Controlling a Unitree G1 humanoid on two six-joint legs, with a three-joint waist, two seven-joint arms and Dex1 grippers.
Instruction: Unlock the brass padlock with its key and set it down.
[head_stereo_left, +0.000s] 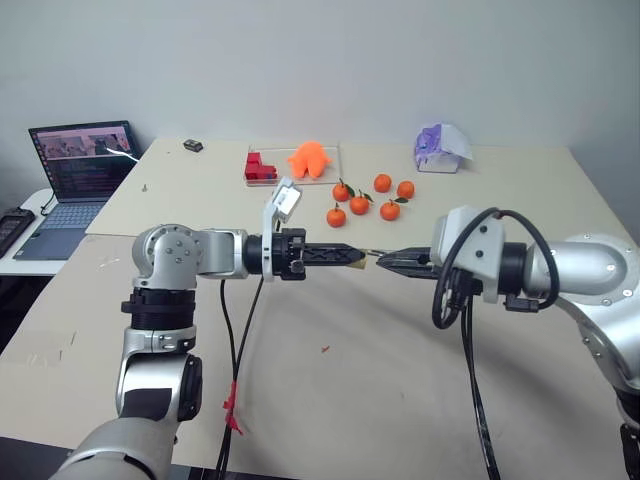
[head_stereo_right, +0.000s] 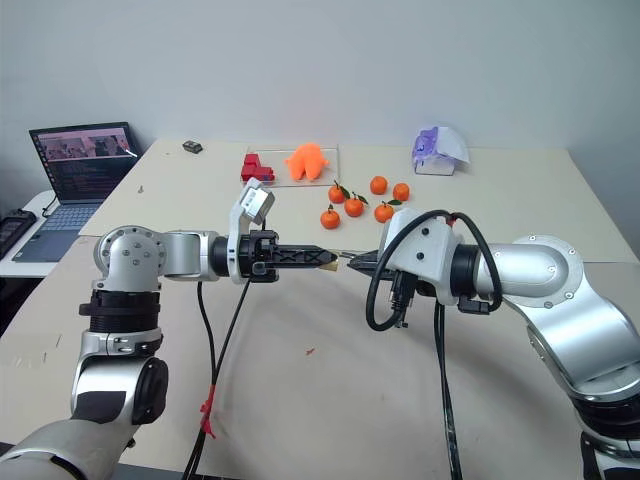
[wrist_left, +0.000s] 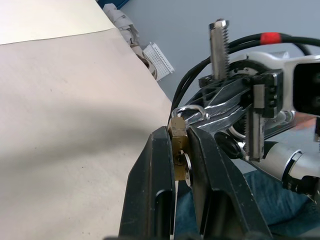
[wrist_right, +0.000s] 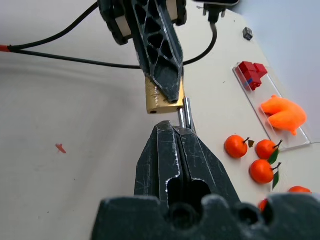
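Observation:
The brass padlock (wrist_right: 160, 102) is held above the table (head_stereo_left: 280, 380), pinched between the black fingertips of my left gripper (head_stereo_left: 356, 257), which points level toward my right arm. Its silver shackle (wrist_right: 185, 112) sticks out toward my right gripper (wrist_right: 175, 129), whose fingers are shut just beside the shackle's end. A pale silvery piece that looks like the key (wrist_left: 187, 170) sits at the padlock's keyhole end, between the left fingers (wrist_left: 157, 165). Both grippers meet tip to tip over the middle of the table.
Several oranges (head_stereo_left: 360, 203) lie behind the grippers. Further back are a clear tray with an orange toy (head_stereo_left: 310, 158) and red blocks (head_stereo_left: 260, 167), and a purple-white object (head_stereo_left: 440, 148). A laptop (head_stereo_left: 85, 165) stands far left. Black cables (head_stereo_left: 235, 340) hang from both arms.

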